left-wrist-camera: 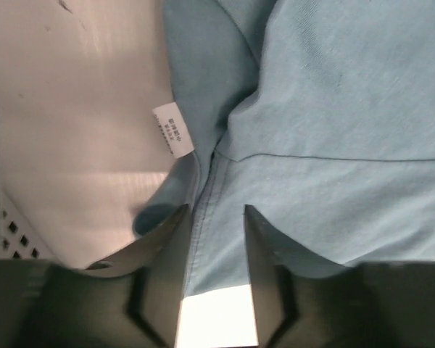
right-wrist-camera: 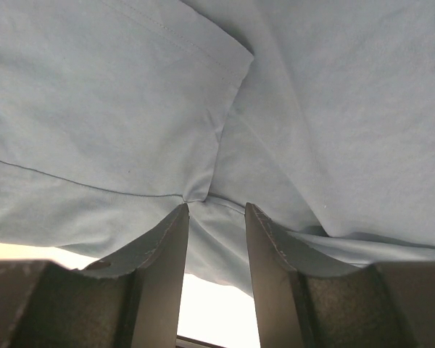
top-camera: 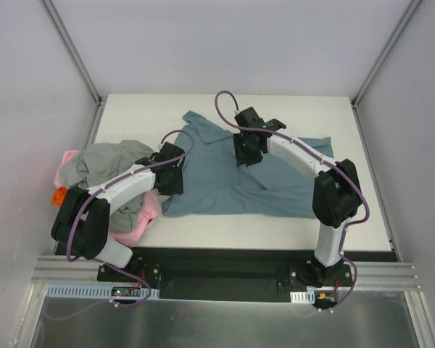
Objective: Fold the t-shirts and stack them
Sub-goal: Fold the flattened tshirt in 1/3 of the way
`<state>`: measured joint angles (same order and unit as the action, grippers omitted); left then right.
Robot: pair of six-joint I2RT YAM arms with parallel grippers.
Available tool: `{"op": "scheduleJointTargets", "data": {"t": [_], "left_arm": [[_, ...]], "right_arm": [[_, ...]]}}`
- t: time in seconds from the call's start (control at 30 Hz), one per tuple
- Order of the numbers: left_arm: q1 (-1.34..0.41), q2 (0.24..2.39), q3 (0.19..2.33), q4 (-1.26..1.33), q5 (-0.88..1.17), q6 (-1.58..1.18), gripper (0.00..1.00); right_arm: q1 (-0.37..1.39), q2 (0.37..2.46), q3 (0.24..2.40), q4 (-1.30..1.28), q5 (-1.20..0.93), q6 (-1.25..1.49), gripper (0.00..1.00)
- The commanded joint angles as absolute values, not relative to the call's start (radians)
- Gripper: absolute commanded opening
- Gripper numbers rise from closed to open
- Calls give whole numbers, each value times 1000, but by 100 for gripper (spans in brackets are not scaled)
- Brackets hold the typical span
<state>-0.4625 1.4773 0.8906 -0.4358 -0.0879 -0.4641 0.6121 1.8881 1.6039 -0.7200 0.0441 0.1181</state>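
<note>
In the top view the left fingers [top-camera: 170, 174] sit at the left edge of the blue shirt [top-camera: 275, 185], low over the surface [top-camera: 159, 109]. The wrist view shows them apart, with a stitched hem running up through the gap and on past the tips; a white label [left-wrist-camera: 173, 129] lies upper left of them. The gap looks far wider than the cloth, so I judge nothing is clamped.

The shirt lies mostly flat in mid-frame, its long axis running left to right and its collar at the upper left. Its body lies to the right of the left fingers, and only the edge is under them.

Farther in, the right fingers [top-camera: 248, 154] hang over the shirt's upper middle, just right of the collar. They too stand apart [right-wrist-camera: 170, 246], with creases gathering to a pucker at the tips.

At the left edge of the frame, the grey shirt [top-camera: 105, 163], pink shirt [top-camera: 141, 217] and orange shirt [top-camera: 59, 196] lie heaped, unfolded. The left arm is nearer them.
</note>
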Motion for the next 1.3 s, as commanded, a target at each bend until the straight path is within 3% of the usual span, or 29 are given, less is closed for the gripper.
{"op": "scheduleJointTargets", "data": {"t": [0.0, 0.1, 0.3, 0.47, 0.53, 0.67, 0.83, 1.27], "left_arm": [[-451, 1439, 891, -457, -135, -479, 39], [-446, 1416, 873, -457, -135, -483, 43], [-442, 1450, 859, -453, -101, -503, 30], [-442, 1482, 862, -440, -95, -502, 26], [-442, 1479, 865, -437, -95, -503, 19], [-442, 1485, 874, -434, -84, -497, 18], [-443, 1496, 876, -430, -84, -497, 0], [-442, 1505, 982, -416, -104, -376, 0]], "right_arm": [[607, 1859, 1600, -738, 35, 123, 41], [609, 1862, 1595, -736, 25, 123, 41], [607, 1867, 1598, -735, 20, 123, 41], [609, 1861, 1594, -736, 25, 118, 41], [609, 1856, 1589, -736, 29, 120, 41], [607, 1852, 1583, -735, 35, 118, 41], [607, 1847, 1580, -735, 40, 117, 41], [604, 1830, 1555, -730, 46, 114, 41]]}}
